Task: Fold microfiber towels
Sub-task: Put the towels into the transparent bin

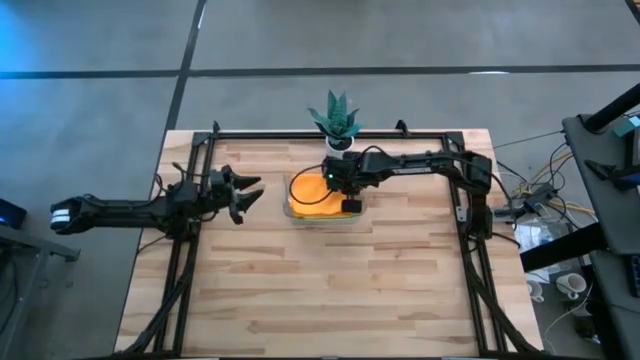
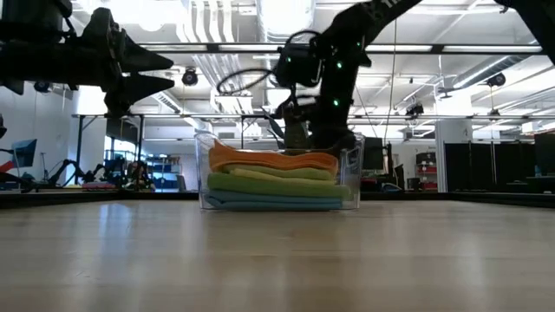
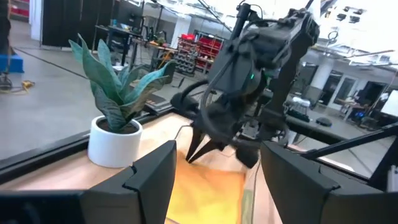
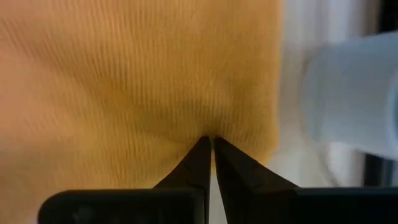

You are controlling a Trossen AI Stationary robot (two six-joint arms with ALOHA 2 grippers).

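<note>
The right gripper, its fingers pressed together on a pinch of the orange towel, works over the clear tray where the towels lie stacked beside the potted plant. We would lift straight up and slowly (only the top cloth should rise). The left gripper waits spread nearby.
</note>
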